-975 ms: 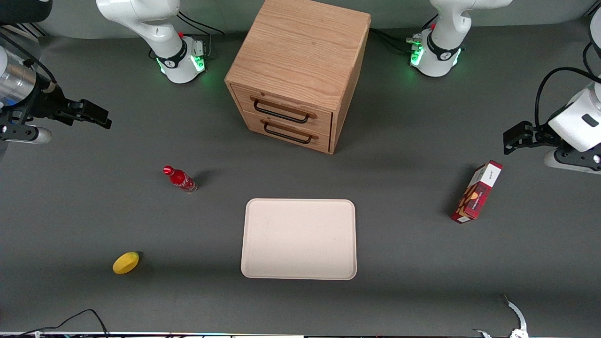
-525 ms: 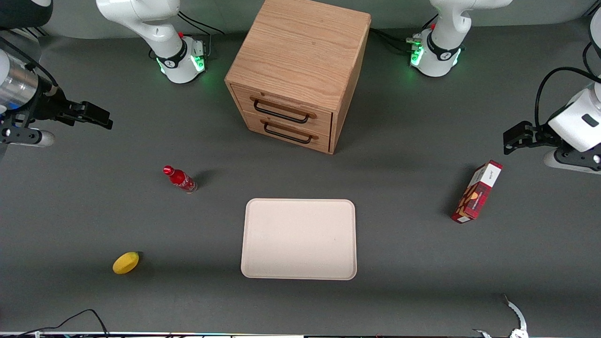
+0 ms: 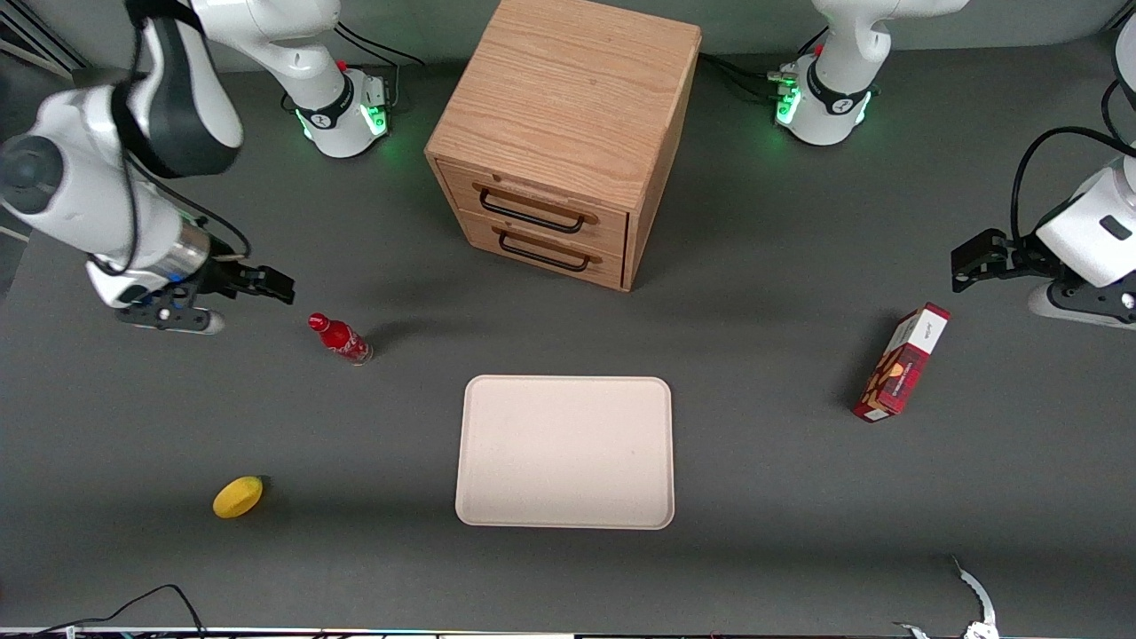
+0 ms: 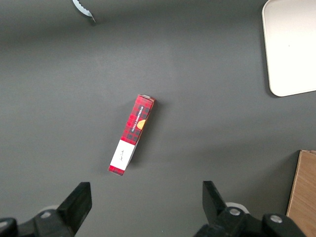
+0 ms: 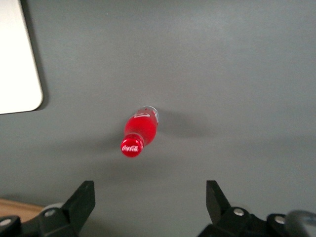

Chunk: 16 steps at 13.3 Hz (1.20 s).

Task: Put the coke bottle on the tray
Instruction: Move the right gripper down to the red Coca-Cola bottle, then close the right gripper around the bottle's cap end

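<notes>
Front view: the right arm's gripper [image 3: 266,286] hangs above the grey bench [image 3: 177,417], close to the coke bottle [image 3: 340,337] but not touching it, on the side toward the working arm's end. The right wrist view shows its jaws spread wide and empty, with the bottle between the two fingers' lines and clear of both; that reads as a line-up for a grasp, with the descent already begun.

The coke bottle stands upright on the bench, apart from the tray [image 3: 565,451] and slightly farther from the front camera than it. Nothing lies between bottle and tray, so the carry looks short and unobstructed. The tray lies flat and bare, in front of the wooden drawer cabinet [image 3: 564,142], whose two drawers are closed.

White script on the bottle's red cap [image 5: 132,147] reads "Coca-Cola"; more white lettering on the label is too small to read. A red plaid carton [image 3: 900,364] stands toward the parked arm's end of the bench; its side lettering cannot be made out with confidence. A yellow lemon [image 3: 238,496] rests nearer the front camera than the bottle, well apart from it.

The slim, tall bottle could tip if a finger clips it during the approach, so a centred closing looks wise.
</notes>
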Each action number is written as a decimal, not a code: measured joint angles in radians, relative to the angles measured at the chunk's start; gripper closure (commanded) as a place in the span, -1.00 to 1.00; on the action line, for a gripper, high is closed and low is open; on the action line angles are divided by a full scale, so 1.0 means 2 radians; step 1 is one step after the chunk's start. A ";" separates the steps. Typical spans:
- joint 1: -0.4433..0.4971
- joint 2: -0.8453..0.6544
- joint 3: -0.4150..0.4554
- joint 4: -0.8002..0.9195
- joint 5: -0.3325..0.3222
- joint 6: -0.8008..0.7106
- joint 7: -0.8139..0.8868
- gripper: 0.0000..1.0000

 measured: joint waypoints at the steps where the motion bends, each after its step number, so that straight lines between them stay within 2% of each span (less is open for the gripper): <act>1: 0.001 0.002 0.001 -0.018 0.000 0.025 0.001 -1.00; 8: 0.002 0.040 0.032 -0.070 0.001 0.147 0.032 -1.00; 9: 0.002 0.045 0.032 -0.071 0.001 0.156 0.032 -0.92; 10: 0.002 0.050 0.032 -0.071 0.001 0.161 0.032 -0.71; 11: 0.002 0.052 0.032 -0.071 0.001 0.163 0.032 -0.35; 13: 0.002 0.053 0.032 -0.071 0.001 0.164 0.032 0.72; 14: 0.002 0.053 0.032 -0.072 0.001 0.164 0.032 1.00; 16: 0.002 0.053 0.032 -0.072 0.001 0.164 0.032 1.00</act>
